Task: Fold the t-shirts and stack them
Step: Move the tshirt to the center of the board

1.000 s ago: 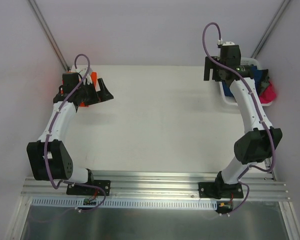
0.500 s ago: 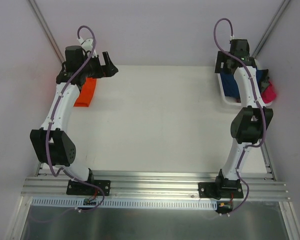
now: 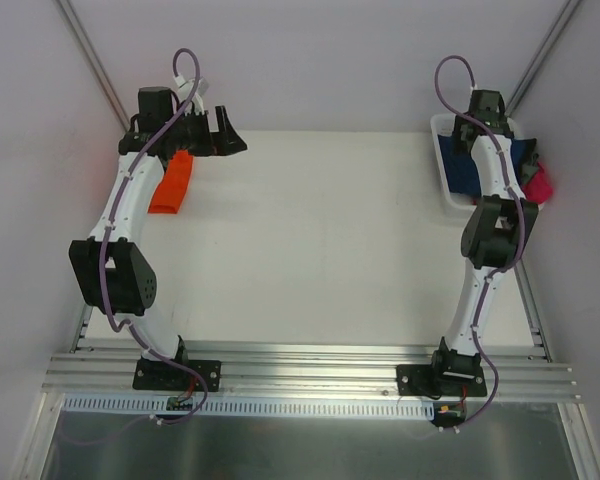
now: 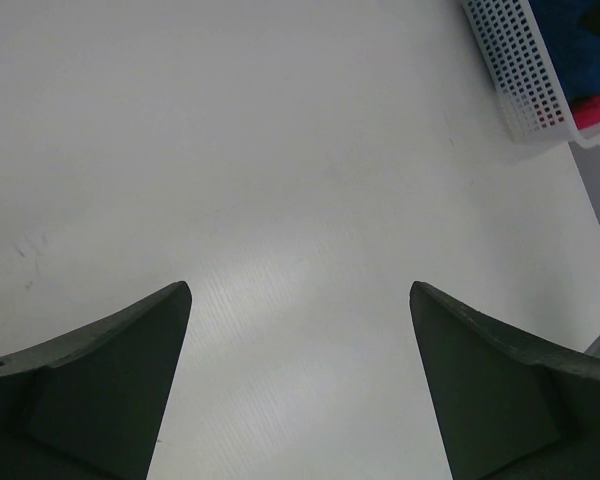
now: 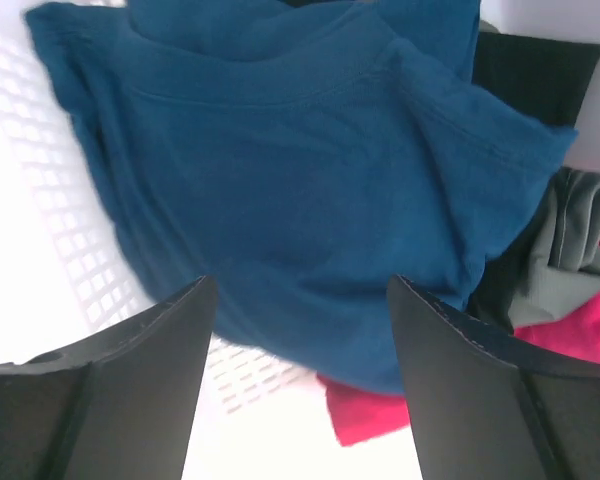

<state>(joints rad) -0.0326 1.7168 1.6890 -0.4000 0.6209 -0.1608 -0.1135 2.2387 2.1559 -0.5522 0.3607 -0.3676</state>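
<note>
A folded orange t-shirt (image 3: pixel 170 183) lies at the table's back left. My left gripper (image 3: pixel 223 135) hangs open just behind and to the right of it, apart from it; in the left wrist view the left gripper (image 4: pixel 300 288) has only bare table between its fingers. A blue t-shirt (image 5: pixel 300 170) lies crumpled in the white basket (image 3: pixel 446 190) at the back right. My right gripper (image 5: pixel 300 284) hovers open directly over the blue t-shirt (image 3: pixel 463 165), holding nothing. No print shows on it.
The basket (image 5: pixel 70 260) also holds a pink-red cloth (image 5: pixel 365 410), a black one (image 5: pixel 535 70) and a grey-green one (image 5: pixel 565 260). The basket (image 4: pixel 515 70) shows far off in the left wrist view. Grey walls close off the back and sides.
My left gripper lifted off the orange t-shirt, leaving it folded on the table, and moved back and right. My right arm swung right over the basket.
</note>
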